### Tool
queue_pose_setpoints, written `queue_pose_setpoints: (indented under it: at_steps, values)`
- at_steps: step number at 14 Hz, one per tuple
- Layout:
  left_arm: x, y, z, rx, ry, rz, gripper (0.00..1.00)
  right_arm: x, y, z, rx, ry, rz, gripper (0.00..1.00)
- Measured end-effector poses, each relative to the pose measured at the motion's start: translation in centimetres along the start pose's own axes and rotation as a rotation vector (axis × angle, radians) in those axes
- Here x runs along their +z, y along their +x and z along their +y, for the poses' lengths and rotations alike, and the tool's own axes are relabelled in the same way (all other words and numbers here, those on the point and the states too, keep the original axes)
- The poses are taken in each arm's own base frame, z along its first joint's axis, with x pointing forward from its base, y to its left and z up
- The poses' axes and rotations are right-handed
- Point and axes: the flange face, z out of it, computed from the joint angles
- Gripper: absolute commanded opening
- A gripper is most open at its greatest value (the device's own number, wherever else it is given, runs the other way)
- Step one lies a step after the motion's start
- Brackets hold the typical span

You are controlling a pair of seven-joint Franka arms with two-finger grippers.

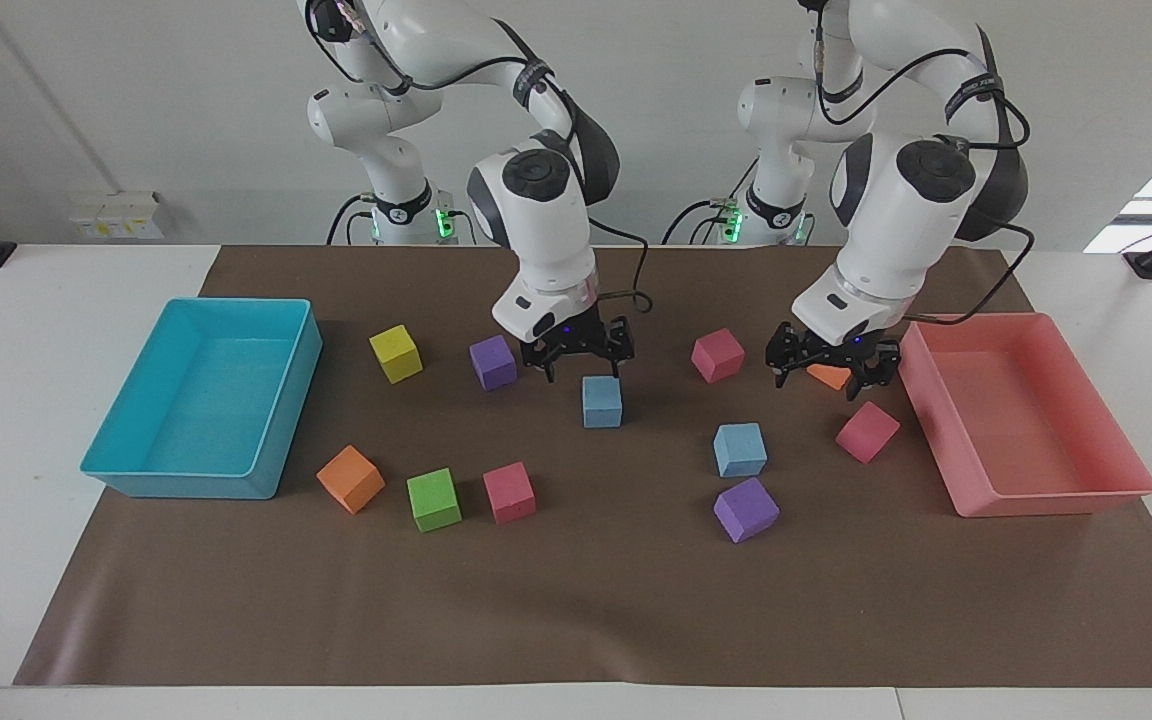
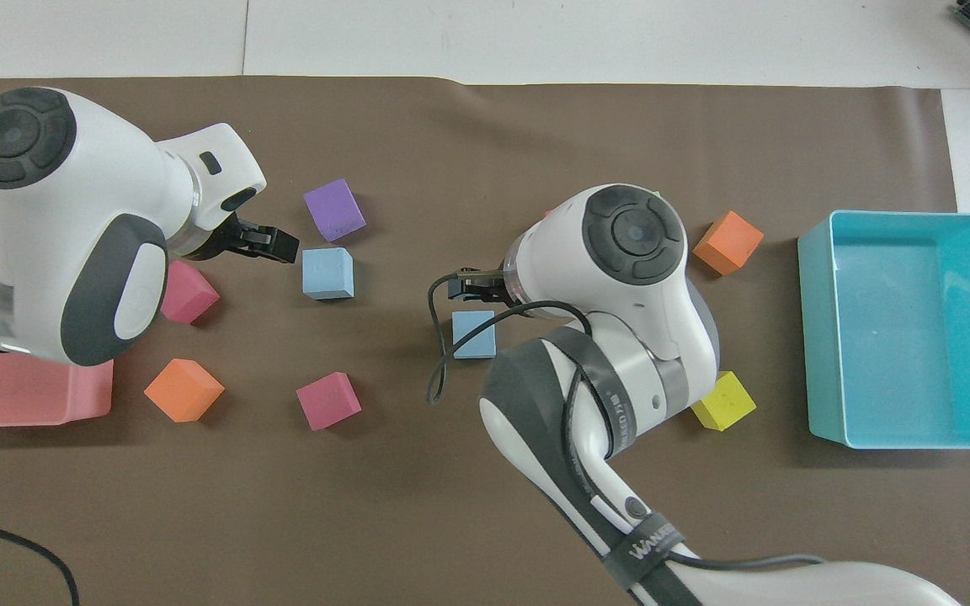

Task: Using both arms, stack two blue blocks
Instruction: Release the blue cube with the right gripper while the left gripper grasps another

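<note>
Two blue blocks lie apart on the mat, neither gripped.
Facing view: right gripper (image 1: pixel 579 358) hangs spread above one blue block (image 1: pixel 602 401); left gripper (image 1: pixel 829 365), fingers apart, hovers near the other blue block (image 1: pixel 740 449).
Overhead view: both blocks (image 2: pixel 474 333) (image 2: pixel 327 273) rest mid-mat, separate.

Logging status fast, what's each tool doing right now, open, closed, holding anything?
Right tool: open, empty, above a blue block.
Left tool: open, empty, near the other blue block.
</note>
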Motion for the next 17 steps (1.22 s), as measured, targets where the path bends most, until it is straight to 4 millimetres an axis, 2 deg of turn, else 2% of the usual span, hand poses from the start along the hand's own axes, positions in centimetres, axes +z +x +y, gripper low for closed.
queue_pose_setpoints:
  at_steps: [2,4,7,8,9,11,12,13,17]
  values:
    - [0.6,-0.1,2.4,0.030,-0.001,-0.011,1.00,-1.1,0.7,1.9,-0.042,0.103,-0.023,1.00]
    - [1.0,-0.5,4.4,0.052,0.001,-0.021,1.00,-0.5,1.4,3.8,-0.049,0.194,-0.034,1.00]
    - [1.1,-0.6,4.7,0.057,0.002,-0.023,1.00,1.0,1.8,6.7,-0.044,0.304,-0.004,1.00]
    - [1.3,-0.7,4.7,0.056,0.003,-0.027,1.00,1.4,1.7,7.7,-0.047,0.344,-0.001,0.96]
    - [1.7,-0.9,4.6,0.056,0.003,-0.035,1.00,1.8,1.6,8.6,-0.052,0.378,0.000,0.66]
    - [2.8,-1.4,4.6,0.052,0.005,-0.059,1.00,2.8,1.4,10.4,-0.055,0.424,0.008,0.24]
    - [3.1,-1.5,4.5,0.047,0.006,-0.066,1.00,3.2,1.3,11.3,-0.051,0.434,0.014,0.07]
    - [3.4,-1.6,4.2,0.040,0.007,-0.070,1.00,3.7,1.1,11.9,-0.047,0.446,0.013,0.00]
    - [5.0,-1.9,3.8,-0.012,0.010,-0.076,1.00,6.5,-0.4,13.3,-0.036,0.505,0.009,0.00]
